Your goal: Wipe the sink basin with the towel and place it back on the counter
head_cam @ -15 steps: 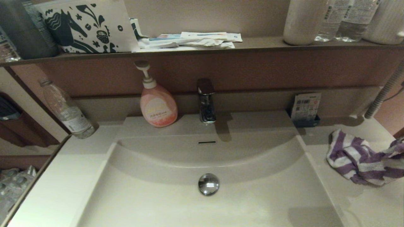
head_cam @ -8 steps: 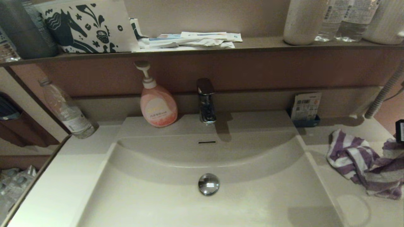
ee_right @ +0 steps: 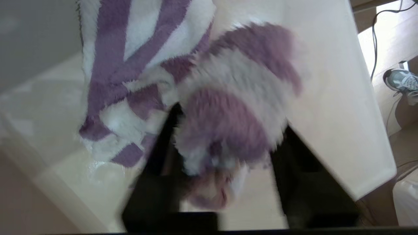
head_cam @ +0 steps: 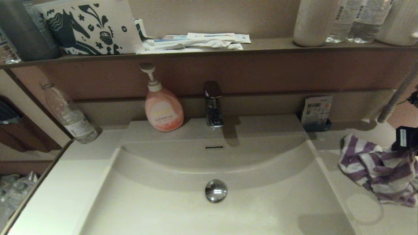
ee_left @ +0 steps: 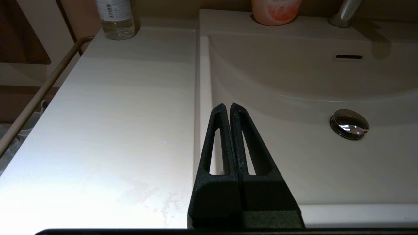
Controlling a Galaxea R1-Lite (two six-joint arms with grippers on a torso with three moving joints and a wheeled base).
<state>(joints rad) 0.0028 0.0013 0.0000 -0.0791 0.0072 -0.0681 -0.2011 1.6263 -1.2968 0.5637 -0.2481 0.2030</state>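
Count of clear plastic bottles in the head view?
3. The left bottle stands on the counter, left of the sink basin. Two shelf bottles stand side by side on the shelf, upper right, tops cropped. Others may be hidden.

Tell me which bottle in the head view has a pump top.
The pink soap bottle left of the faucet. The clear bottle at the counter's far left has a plain neck, and no pump shows on the shelf bottles.

A home bathroom vanity — a beige sink basin [head_cam: 183, 209] with chrome faucet [head_cam: 213, 104], pink pump soap bottle [head_cam: 163, 109], and a shelf [head_cam: 261, 47] holding packaged toothbrushes [head_cam: 196, 40] — everyday washroom clutter.
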